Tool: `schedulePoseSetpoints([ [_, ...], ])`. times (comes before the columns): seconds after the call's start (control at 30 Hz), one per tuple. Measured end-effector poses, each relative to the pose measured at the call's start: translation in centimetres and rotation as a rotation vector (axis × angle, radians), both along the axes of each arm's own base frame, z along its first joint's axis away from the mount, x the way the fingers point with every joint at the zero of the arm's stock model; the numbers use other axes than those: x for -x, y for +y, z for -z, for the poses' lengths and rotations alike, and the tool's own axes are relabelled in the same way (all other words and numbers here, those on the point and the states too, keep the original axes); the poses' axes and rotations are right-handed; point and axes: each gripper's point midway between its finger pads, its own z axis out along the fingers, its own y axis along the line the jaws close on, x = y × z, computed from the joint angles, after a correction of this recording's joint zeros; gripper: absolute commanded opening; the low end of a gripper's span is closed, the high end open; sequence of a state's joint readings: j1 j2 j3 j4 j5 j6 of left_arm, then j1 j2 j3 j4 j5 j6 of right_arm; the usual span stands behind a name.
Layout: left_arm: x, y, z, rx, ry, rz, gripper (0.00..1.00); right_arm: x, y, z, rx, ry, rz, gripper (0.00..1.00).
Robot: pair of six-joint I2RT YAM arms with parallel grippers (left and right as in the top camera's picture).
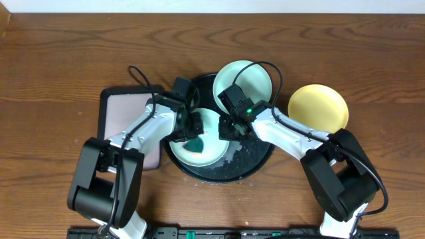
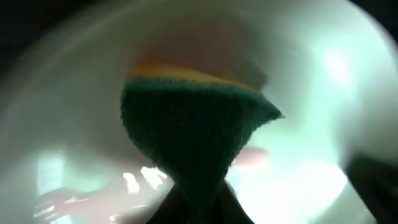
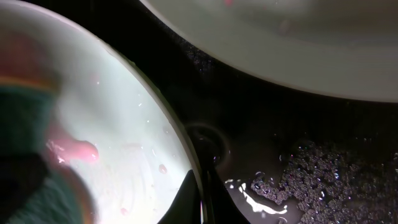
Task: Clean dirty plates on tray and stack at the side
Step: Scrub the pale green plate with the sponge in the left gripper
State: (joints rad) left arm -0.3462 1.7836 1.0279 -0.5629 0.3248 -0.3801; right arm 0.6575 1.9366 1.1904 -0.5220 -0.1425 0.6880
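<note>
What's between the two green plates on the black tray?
Only a strip of wet black tray separates the nearer green plate from the farther green plate in the right wrist view; overhead, the right gripper hangs over it.

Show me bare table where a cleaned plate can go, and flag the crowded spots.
Free: the wood left of the pink-mat tray, the far strip behind the plates, and the table right of the yellow plate. Crowded: the black tray, with the far mint plate, the near mint plate, the sponge, the left gripper and the right gripper on or over it.
</note>
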Motion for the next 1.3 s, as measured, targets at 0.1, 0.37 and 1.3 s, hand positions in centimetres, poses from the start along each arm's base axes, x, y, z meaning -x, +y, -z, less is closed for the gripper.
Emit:
schedulePoseSetpoints([
  [0.1, 0.7, -1.7, -0.2, 0.092, 0.006, 0.112, 0.08, 0.0, 0.0, 0.0, 0.000, 0.000, 0.000, 0.01],
  [0.37, 0.7, -1.5, 0.1, 0.062, 0.020, 0.079, 0.07, 0.1, 0.1, 0.0, -0.003, 0.003, -0.002, 0.01],
  [1.3, 0.1, -1.1, -0.5, 0.031, -0.005, 0.139, 0.07, 0.3, 0.3, 0.0, -0.019, 0.016, -0.008, 0.01],
])
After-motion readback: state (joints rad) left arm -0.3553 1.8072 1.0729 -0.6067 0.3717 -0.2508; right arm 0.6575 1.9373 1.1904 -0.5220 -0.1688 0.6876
